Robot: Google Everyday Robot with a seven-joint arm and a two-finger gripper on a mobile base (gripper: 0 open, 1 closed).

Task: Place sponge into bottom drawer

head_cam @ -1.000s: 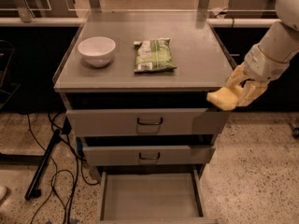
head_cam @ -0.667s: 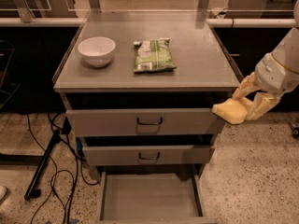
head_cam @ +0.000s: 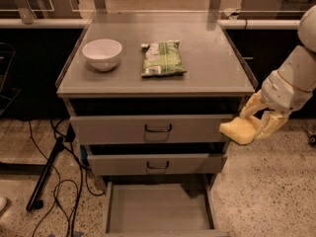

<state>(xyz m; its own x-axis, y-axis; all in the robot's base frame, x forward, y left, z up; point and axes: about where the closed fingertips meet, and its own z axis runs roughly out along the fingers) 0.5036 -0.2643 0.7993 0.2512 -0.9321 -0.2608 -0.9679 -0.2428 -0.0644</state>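
Note:
My gripper (head_cam: 253, 124) is at the right of the cabinet, level with the top drawer's front, and is shut on the pale yellow sponge (head_cam: 238, 130). The sponge hangs in the air just off the cabinet's right front corner, above and to the right of the bottom drawer (head_cam: 159, 209). That drawer is pulled out at the bottom of the view and shows a bare flat grey floor. My white arm (head_cam: 291, 83) comes in from the upper right.
A white bowl (head_cam: 101, 53) and a green snack packet (head_cam: 162, 58) lie on the cabinet top (head_cam: 212, 58). The top drawer (head_cam: 158, 128) and middle drawer (head_cam: 158, 164) stand slightly open. Black cables (head_cam: 54, 181) lie on the floor at left.
My gripper has moved down with the sponge, from beside the cabinet top's right edge to level with the top drawer's front.

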